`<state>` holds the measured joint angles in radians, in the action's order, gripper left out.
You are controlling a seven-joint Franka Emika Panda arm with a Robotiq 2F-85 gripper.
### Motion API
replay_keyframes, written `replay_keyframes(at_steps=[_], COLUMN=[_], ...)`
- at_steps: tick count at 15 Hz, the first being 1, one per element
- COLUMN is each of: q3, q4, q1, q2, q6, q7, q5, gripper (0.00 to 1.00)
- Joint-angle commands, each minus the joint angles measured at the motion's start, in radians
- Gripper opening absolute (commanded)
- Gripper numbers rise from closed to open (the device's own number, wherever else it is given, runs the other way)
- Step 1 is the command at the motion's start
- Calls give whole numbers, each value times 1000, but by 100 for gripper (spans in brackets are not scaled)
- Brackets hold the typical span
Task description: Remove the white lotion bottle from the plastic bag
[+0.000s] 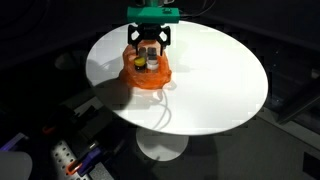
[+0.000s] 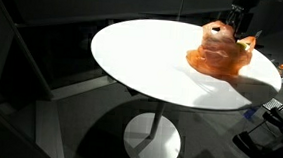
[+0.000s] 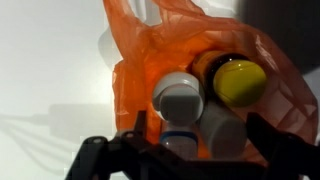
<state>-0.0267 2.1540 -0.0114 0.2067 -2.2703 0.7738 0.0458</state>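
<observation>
An orange plastic bag sits on the round white table, also seen in an exterior view. In the wrist view the bag stands open with bottles upright inside. A white bottle with a pale grey cap is in the middle, a second white bottle is beside it, and a yellow-capped bottle is behind. My gripper is open just above the bag's mouth, with its fingers on either side of the white bottles. It shows in both exterior views.
The bag is to one side of the table's middle. The white tabletop stretches wide beside the bag. Cluttered equipment lies on the dark floor below the table.
</observation>
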Motion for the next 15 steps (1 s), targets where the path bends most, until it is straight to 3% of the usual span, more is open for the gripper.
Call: replay_keyframes(at_steps=[1,4,5,6,8,14,15], q3=[25,36,40,42,44,42,43], q4=[-35,-37,-36,-34,-29,-21,-17], q1=[-18,-12,-8,-6,-5,-9,-10], q2=[21,22,20,17,10,-11,-22], q6=[15,16,14,12,11,12,11], q7=[17,7,-1,-9,-23,-54,-54], q5=[14,21,26,35,44,55,52], gripper=[100,96,79,71,60,12,10])
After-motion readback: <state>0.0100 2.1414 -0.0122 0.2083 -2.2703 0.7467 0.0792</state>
